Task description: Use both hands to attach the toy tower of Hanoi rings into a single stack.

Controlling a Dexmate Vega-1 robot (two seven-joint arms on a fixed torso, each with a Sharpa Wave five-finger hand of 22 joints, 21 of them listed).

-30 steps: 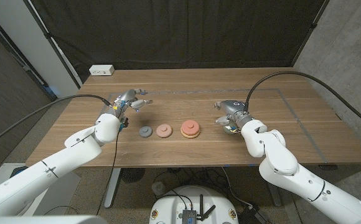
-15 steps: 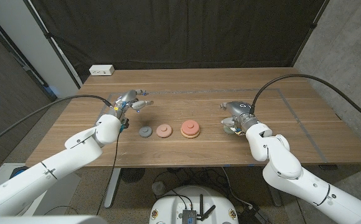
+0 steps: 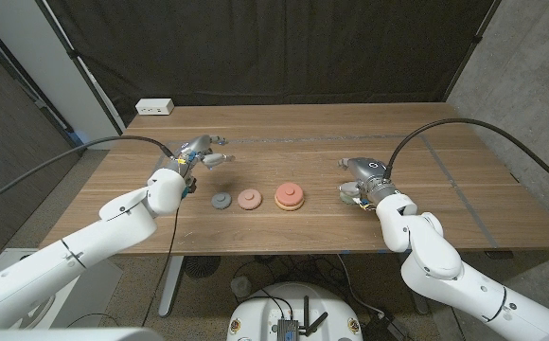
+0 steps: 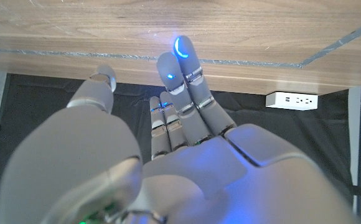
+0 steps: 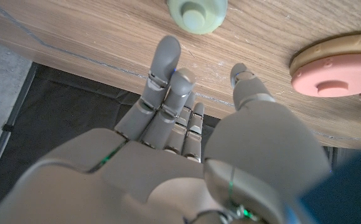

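Three ring pieces lie in a row at the table's middle: a small grey ring (image 3: pixel 221 201), a salmon ring (image 3: pixel 249 199), and a pink ring on a wider tan ring (image 3: pixel 289 196). The right wrist view shows this pink-on-tan stack (image 5: pixel 345 65) too. A pale green ring (image 3: pixel 348 193) lies to their right, just beside my right hand (image 3: pixel 365 174); it appears in front of that hand's fingertips (image 5: pixel 168 50) as a green ring (image 5: pixel 197 12). That hand holds nothing, fingers extended. My left hand (image 3: pixel 197 152) hovers behind and left of the grey ring, fingers (image 4: pixel 183 68) straight, empty.
A white power strip (image 3: pixel 154 107) lies at the table's back left corner, also seen as the power strip (image 4: pixel 291 99). A black curtain hangs behind the table. Thin tape lines (image 3: pixel 445 170) mark the wood near the right side.
My right hand has shifted slightly to the right, leaving the green ring on the table beside it. The left hand has barely moved.
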